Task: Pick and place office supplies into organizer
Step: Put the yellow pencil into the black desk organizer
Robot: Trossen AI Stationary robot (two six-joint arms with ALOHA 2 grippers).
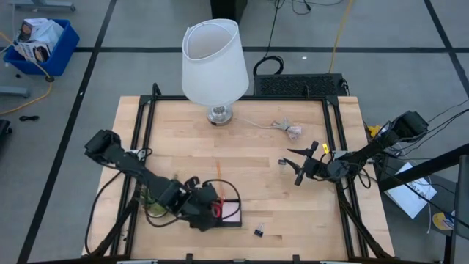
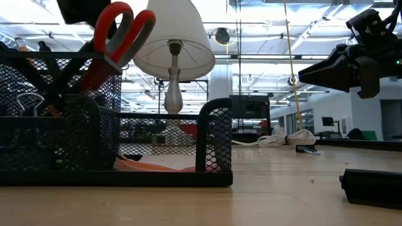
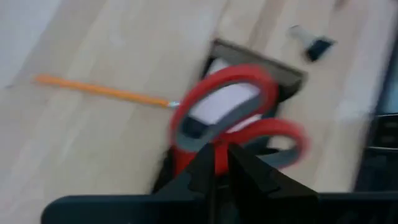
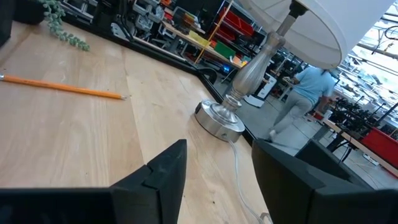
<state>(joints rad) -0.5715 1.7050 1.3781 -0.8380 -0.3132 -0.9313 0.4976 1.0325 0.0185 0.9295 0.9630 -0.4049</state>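
Observation:
The black mesh organizer (image 1: pixel 229 218) (image 2: pixel 213 138) sits near the table's near edge, with a pink sticky pad (image 1: pixel 233 212) in its low part. The red-handled scissors (image 1: pixel 217 208) (image 3: pixel 230 118) stand tilted in its tall part, handles (image 2: pixel 119 31) up. My left gripper (image 1: pixel 204 202) (image 3: pixel 216 171) is over the organizer, nearly shut and empty. An orange pencil (image 1: pixel 218 168) (image 3: pixel 99 91) (image 4: pixel 62 87) lies on the wood beyond it. Black binder clips lie at the near edge (image 1: pixel 259 232) (image 3: pixel 314 45) and mid-table (image 1: pixel 282 162). My right gripper (image 1: pixel 300 166) (image 4: pixel 214 180) hovers open at the right. My left gripper has nothing between its two fingers, which are near the red handles (image 3: pixel 214 152). The fingers come from above and from the table's left. The scissors lean with the handles up and the blades down inside the organizer's tall mesh compartment (image 2: pixel 63 125).
A white-shaded lamp (image 1: pixel 215 59) (image 4: pixel 221 118) stands at the far edge, with a pale cable bundle (image 1: pixel 289 130) (image 2: pixel 286 138) to its right. A green plant (image 1: pixel 150 199) sits left of the organizer. A person (image 4: pixel 305 93) walks in the room behind. Bare wood lies mid-table.

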